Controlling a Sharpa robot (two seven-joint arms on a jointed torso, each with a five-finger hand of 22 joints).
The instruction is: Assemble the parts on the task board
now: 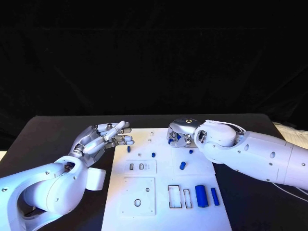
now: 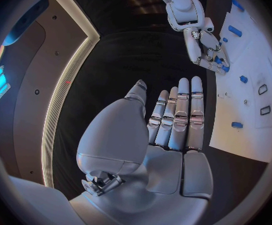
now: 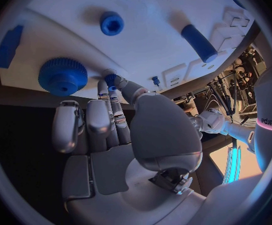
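Board [image 1: 196, 219], white, lies mid-table with blue parts scattered over it. Right hand [image 1: 180, 136] hangs over the far edge of the board; in the right wrist view thumb and a fingertip [image 3: 112, 81] pinch a small blue peg [image 3: 110, 78], two other fingers curled in toward the palm. Next to that pinch sits a blue toothed gear [image 3: 62, 75], with a small round blue part [image 3: 112, 23] and a blue cylinder [image 3: 199, 42] farther off on the board. Left hand [image 1: 104, 138] hovers beside the board's far left corner, fingers extended and loosely together, holding nothing; left wrist view shows the palm [image 2: 173, 125] empty. Near the board's front, two blue bars [image 1: 207, 196] lie side by side next to a rectangular slot [image 1: 174, 196].
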